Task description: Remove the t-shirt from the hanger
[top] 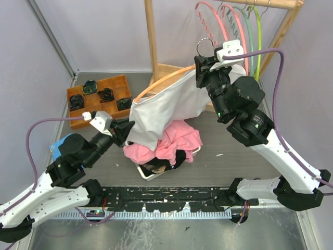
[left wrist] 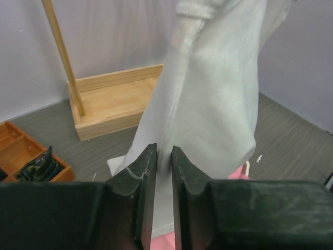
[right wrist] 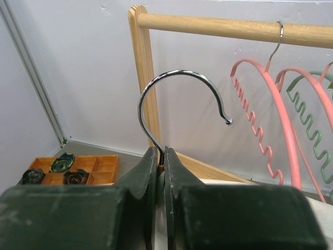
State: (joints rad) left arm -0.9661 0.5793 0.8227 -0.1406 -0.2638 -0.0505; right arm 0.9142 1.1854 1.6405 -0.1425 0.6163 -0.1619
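t-shirt [top: 171,104] on hanger [top: 161,79], pink clothes [top: 179,138] beneath

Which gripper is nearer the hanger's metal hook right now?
Right. The right gripper is clamped on the hook at its stem, just below the curve. The left gripper is at the t-shirt left edge, well away from it.

- The t-shirt [top: 166,107] covers most of the hanger [top: 162,79]; only 1 orange arm and the hook show.
- In the left wrist view, whether the left gripper [left wrist: 164,156] pinches the cloth cannot be told.
- Pink clothes [top: 174,141] hide most of the basket [top: 144,173].
- The dark items [top: 106,95] in the tray [top: 110,79] are too small to name.
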